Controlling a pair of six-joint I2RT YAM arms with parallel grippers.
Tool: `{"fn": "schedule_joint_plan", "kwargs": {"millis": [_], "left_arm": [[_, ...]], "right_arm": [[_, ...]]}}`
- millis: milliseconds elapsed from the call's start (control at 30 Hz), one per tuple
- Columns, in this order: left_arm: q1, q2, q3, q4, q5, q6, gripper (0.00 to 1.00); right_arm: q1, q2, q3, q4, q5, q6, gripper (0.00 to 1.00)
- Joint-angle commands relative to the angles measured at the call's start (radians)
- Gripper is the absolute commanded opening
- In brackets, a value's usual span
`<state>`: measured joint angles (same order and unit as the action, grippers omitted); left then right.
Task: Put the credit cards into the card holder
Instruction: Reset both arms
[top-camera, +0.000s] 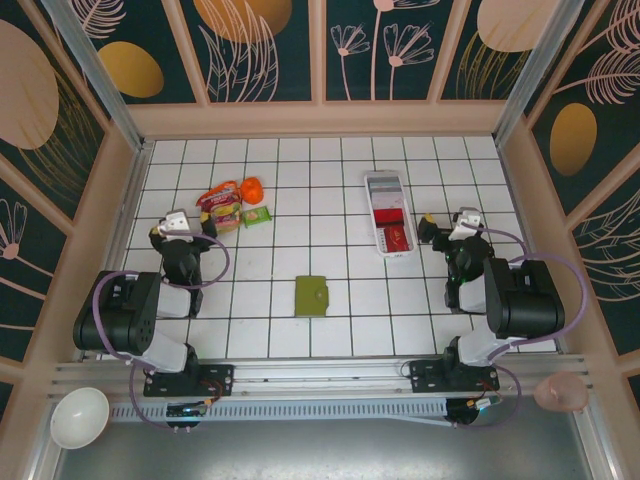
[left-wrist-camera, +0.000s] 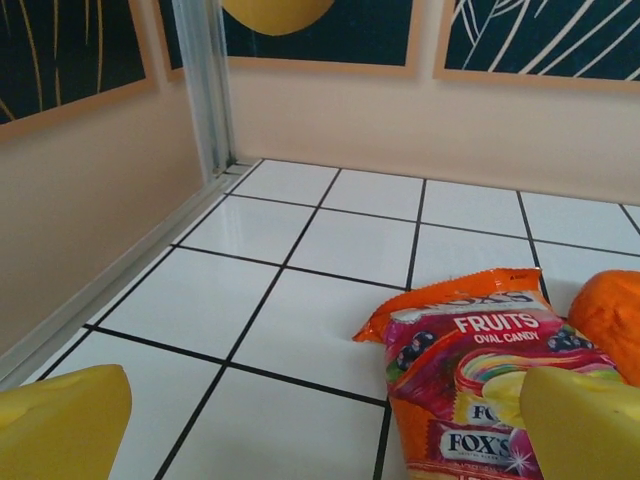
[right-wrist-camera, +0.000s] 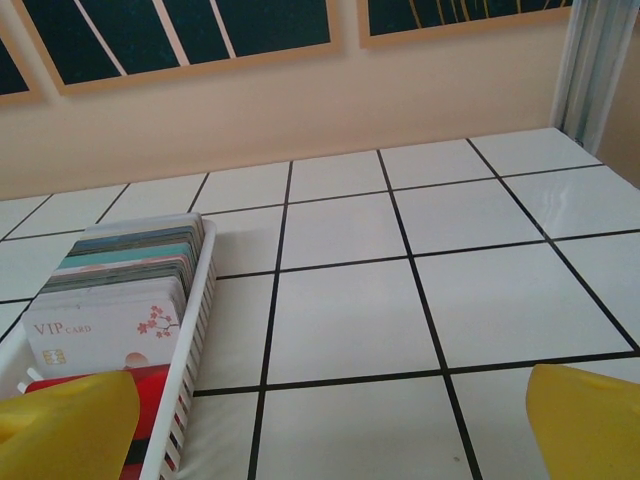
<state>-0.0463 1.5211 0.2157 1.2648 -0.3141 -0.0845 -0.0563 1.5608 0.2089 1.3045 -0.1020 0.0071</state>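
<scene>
The card holder (top-camera: 311, 296), a small olive-green wallet, lies shut on the tiles between the two arms. Red credit cards (top-camera: 392, 238) sit in the near end of a long white tray (top-camera: 369, 205). In the right wrist view one red card (right-wrist-camera: 152, 386) lies in front of a white VIP card (right-wrist-camera: 100, 330). My right gripper (top-camera: 462, 220) stands open to the right of the tray, with bare tile between its yellow fingers (right-wrist-camera: 590, 425). My left gripper (top-camera: 178, 220) is open at the left, empty, its fingertips (left-wrist-camera: 60, 425) just short of a candy packet (left-wrist-camera: 480, 380).
Snack packets (top-camera: 220, 205), an orange lump (top-camera: 252, 188) and a green packet (top-camera: 257, 215) lie at the back left. The tray's rim (right-wrist-camera: 190, 330) holds a row of upright cards of several colours. Beige walls ring the table. A white bowl (top-camera: 78, 416) sits off the front left corner.
</scene>
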Motion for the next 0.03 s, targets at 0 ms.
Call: {"fn": "schedule_joint_plan", "kwargs": {"millis": [0], "left_arm": [[0.008,-0.002,-0.003,0.054,-0.020,-0.027,0.99]], "right_arm": [[0.010,0.005,0.014,0.020,0.023,0.005,0.99]]}}
